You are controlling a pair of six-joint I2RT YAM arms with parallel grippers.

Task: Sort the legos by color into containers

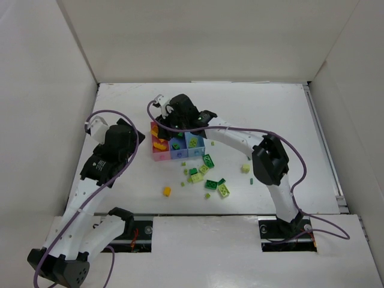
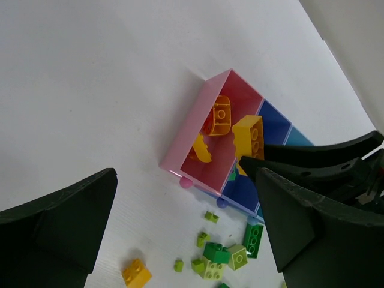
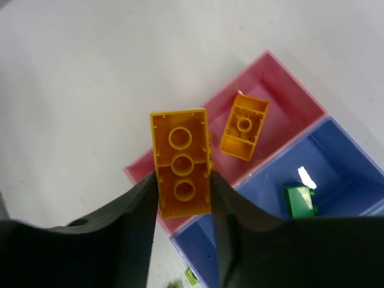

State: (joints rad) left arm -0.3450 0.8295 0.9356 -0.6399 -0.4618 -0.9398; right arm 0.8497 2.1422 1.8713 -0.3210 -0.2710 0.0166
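Nearest the table's (image 1: 288, 120) near edge, a lone orange-yellow piece (image 1: 167, 191) lies apart from the others. Just beyond it, dark green and lime legos (image 1: 207, 177) are scattered around the middle, with one lime piece (image 1: 245, 168) off toward the right edge. These are what is left to sort. Left of them the left gripper (image 2: 185, 180) hovers with its jaws spread wide and nothing between them. Beyond the scatter, left of the table's centre, stand the joined containers. The pink bin (image 3: 282, 78) already holds several orange-yellow bricks, the periwinkle bin (image 3: 336, 162) holds a dark green one, and the light blue bin (image 1: 196, 150) holds some lime pieces. Farthest out, the right gripper (image 3: 183, 180) pinches an orange-yellow brick (image 3: 180, 156) between narrow jaws, underside toward its camera, above the pink bin. By my reckoning the sort is well under way: the yellow is nearly done, but most of the greens are waiting.
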